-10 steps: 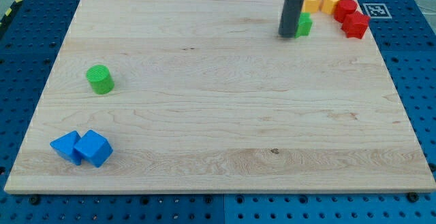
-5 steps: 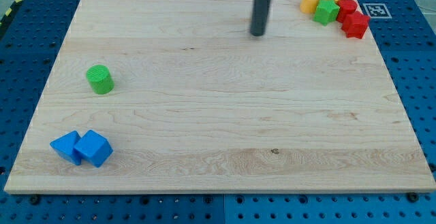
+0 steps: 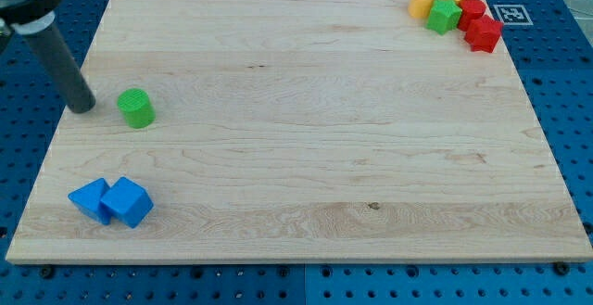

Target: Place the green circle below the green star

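Note:
The green circle stands on the wooden board at the view's left. The green star sits at the view's top right, packed among yellow and red blocks. My tip rests on the board just left of the green circle, a small gap apart from it. The rod slants up toward the view's top left corner.
Two yellow blocks and two red blocks crowd the green star at the top right corner. Two blue blocks lie at the bottom left. The board's left edge is close to my tip.
My tip has swept from the top right, where it pushed the green star up against the yellow and red blocks, across the board to the left of the green circle.

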### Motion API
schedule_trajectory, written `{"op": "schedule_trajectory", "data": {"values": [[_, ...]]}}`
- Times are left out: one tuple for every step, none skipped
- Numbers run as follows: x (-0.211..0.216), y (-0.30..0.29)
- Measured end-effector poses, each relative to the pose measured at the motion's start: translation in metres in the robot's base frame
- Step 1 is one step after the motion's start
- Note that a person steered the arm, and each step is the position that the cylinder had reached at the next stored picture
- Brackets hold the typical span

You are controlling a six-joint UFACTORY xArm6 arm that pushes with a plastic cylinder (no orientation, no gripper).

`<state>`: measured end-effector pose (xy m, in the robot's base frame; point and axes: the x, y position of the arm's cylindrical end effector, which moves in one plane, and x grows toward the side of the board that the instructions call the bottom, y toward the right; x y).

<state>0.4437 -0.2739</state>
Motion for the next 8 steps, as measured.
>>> {"op": "schedule_trajectory", "data": {"values": [[0.000, 0.053], [-0.012, 0.132], [-0.015, 0.171], [0.004, 0.163], [-0.001, 0.200], [-0.044, 0.267], [-0.071, 0.313], [-0.059, 0.297]]}}
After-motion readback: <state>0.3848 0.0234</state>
